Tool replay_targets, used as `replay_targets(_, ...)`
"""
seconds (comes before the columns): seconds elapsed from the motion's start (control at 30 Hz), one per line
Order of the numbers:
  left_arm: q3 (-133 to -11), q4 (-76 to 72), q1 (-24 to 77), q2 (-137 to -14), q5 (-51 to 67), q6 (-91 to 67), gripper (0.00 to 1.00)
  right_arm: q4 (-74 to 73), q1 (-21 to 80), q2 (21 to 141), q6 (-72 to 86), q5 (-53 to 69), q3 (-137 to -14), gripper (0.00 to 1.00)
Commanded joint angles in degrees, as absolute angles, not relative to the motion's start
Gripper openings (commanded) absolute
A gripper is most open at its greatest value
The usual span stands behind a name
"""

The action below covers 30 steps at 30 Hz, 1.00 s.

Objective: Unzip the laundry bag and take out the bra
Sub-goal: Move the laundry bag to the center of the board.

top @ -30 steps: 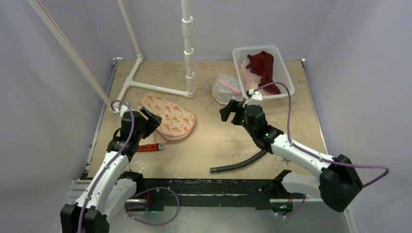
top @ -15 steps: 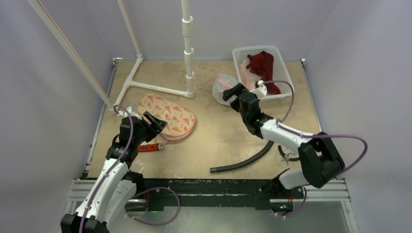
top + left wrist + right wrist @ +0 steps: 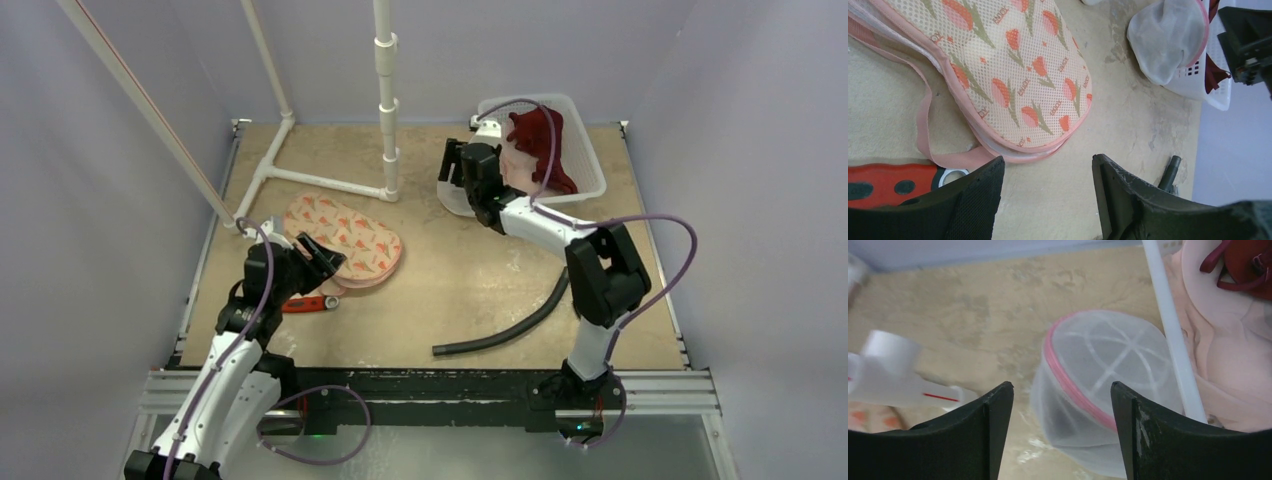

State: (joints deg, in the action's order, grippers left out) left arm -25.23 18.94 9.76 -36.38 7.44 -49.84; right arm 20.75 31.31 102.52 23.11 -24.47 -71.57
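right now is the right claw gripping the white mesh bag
No, the right claw hovers open above the mesh bag, its fingers spread wide and clear of it.

Pale lavender-grey walls (image 3: 720,70) close the scene in on the left, far and right sides. The surface (image 3: 450,290) is tan and worn, mottled with pale stains and scuffs. A white pipe frame stands on its far left part: 1 upright pipe (image 3: 386,100) at the far middle, a horizontal pipe (image 3: 325,181) lying on the surface from its foot leftward, and 2 slanted pipes (image 3: 140,110) rising at the left. A black rail (image 3: 420,385) runs along the near edge. The light is soft and even, with only faint shadows.
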Motion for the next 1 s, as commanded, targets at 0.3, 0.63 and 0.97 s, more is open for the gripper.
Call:
replay_targets(0.3,-28.42,17.66,9.51,-38.12,9.8,-46.54,0.62,14.48,31.03,109.29,10.36,-24.65,-77.68,0.48)
replay_targets(0.63,-31.25,20.66,9.5,-36.91,9.42,-45.46,0.61,17.34,32.17,96.0,10.6,-24.11,-70.69,0.0)
replay_targets(0.97,-32.97,20.88,9.54,-37.02,10.46,-45.33,0.61,8.81,50.33,78.8,4.99,-33.82,-62.8,0.0)
